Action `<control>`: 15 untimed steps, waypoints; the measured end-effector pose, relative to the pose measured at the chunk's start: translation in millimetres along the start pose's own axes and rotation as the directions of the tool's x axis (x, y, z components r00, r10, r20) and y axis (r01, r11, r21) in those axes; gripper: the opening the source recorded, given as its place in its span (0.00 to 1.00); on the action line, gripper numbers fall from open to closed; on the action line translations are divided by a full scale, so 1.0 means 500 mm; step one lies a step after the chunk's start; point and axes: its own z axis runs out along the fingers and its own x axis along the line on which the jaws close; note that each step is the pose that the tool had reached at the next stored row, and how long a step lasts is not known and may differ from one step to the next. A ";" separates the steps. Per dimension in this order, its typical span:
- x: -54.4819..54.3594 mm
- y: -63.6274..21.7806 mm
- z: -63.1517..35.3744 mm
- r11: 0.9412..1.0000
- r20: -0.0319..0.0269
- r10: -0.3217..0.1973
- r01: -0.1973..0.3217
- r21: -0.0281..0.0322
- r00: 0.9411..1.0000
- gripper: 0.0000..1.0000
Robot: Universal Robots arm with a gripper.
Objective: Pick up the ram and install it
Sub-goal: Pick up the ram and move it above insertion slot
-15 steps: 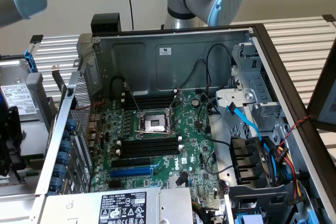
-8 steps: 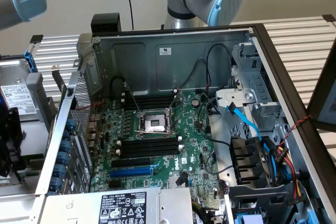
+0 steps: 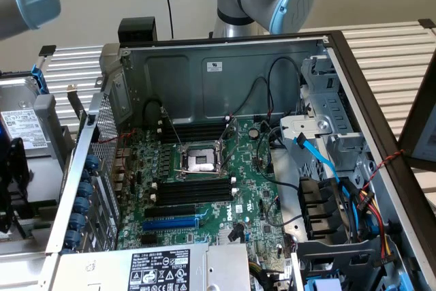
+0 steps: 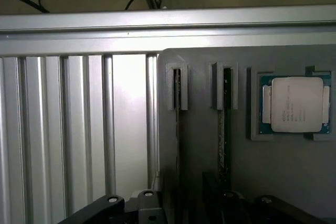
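We are hovering over the grey holder, its edge running beside bare ribbed worktop with open room there. The ram is standing edge-on in a holder slot beside the processor, between the fingers of our gripper, which are standing wide apart, gripping nothing

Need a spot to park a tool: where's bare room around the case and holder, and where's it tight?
Free: slatted table past the case wall on the exterior view's right; slats beside the gray holder; the holder's bare face by the CPU. Crowded: inside the case, cables and drive cage beside the motherboard.
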 end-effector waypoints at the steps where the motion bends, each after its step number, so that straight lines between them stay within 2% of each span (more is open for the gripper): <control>1: 0.000 0.000 0.001 1.000 0.000 0.000 0.000 0.000 1.000 0.42; 5: 0.000 0.000 0.003 1.000 0.002 0.000 0.000 0.000 1.000 0.40; 6: 0.000 0.000 0.003 1.000 0.002 0.000 0.000 0.000 1.000 0.33; 13: 0.000 0.001 0.003 1.000 0.003 0.001 -0.001 0.000 1.000 0.31; 14: 0.000 0.001 0.003 1.000 0.003 0.001 -0.001 0.000 1.000 0.24; 15: 0.000 0.002 0.003 1.000 0.003 0.001 -0.001 0.000 1.000 0.24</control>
